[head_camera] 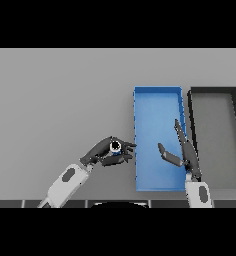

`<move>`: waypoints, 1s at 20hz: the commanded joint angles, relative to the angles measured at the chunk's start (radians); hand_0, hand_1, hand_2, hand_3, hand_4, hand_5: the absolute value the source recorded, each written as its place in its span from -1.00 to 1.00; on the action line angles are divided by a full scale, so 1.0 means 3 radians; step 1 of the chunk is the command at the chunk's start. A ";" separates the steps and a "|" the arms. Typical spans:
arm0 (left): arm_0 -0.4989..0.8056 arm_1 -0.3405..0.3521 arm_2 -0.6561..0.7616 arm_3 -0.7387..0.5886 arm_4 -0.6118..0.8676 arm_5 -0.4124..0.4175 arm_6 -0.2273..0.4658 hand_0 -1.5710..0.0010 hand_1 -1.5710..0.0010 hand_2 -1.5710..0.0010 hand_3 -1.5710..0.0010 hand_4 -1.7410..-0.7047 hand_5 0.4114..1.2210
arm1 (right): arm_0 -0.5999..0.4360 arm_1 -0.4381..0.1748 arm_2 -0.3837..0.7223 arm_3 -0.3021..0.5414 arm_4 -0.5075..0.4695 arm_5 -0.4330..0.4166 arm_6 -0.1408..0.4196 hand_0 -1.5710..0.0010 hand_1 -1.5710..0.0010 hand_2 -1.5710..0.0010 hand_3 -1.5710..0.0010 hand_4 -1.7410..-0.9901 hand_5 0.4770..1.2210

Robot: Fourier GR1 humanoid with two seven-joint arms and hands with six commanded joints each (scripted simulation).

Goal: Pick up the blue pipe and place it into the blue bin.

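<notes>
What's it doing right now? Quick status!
Left hand shut on blue pipe, just left of blue bin. Right hand open over bin. Black bin alongside, nothing blocking.

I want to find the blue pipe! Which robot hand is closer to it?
Left. The left hand has its fingers curled round the blue pipe, just left of the blue bin. The right hand is open over the bin, farther away.

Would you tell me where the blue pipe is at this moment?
In the head view the blue pipe sits in the curled left hand, just left of the blue bin, not yet over it.
</notes>
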 commanded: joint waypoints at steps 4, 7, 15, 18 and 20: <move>-0.0100 0.0017 -0.0036 -0.0189 0.0035 -0.0024 0.0288 -0.99 -0.99 -0.99 -0.84 -0.97 0.99 | 0.0038 -0.0011 -0.0015 -0.0002 -0.0015 0.0014 -0.0090 1.00 1.00 1.00 1.00 0.42 -0.56; -0.0119 0.0032 -0.0040 -0.0175 0.0016 -0.0054 0.0352 -0.99 -0.99 -0.99 -0.83 -0.97 1.00 | 0.0104 0.0048 0.0002 -0.0001 0.0039 -0.0061 -0.0114 1.00 1.00 1.00 1.00 0.48 -0.59; -0.0092 0.0052 -0.0058 -0.0206 -0.0014 -0.0055 0.0362 -1.00 -1.00 -1.00 -0.84 -0.98 1.00 | 0.1443 0.0906 0.0392 -0.0639 0.0523 -0.0869 -0.0386 1.00 1.00 1.00 1.00 0.42 -0.62; -0.0147 0.0005 -0.0042 -0.0157 -0.0013 -0.0068 0.0409 -1.00 -1.00 -1.00 -0.83 -0.98 1.00 | 0.1491 0.0867 0.0413 -0.0825 0.0380 -0.0753 -0.0481 1.00 1.00 1.00 1.00 0.46 -0.64; -0.0154 0.0002 -0.0029 -0.0137 -0.0020 -0.0080 0.0396 -1.00 -1.00 -1.00 -0.83 -0.98 1.00 | 0.1466 0.0742 0.0448 -0.1071 0.0093 -0.0465 -0.0379 1.00 1.00 1.00 1.00 0.44 -0.69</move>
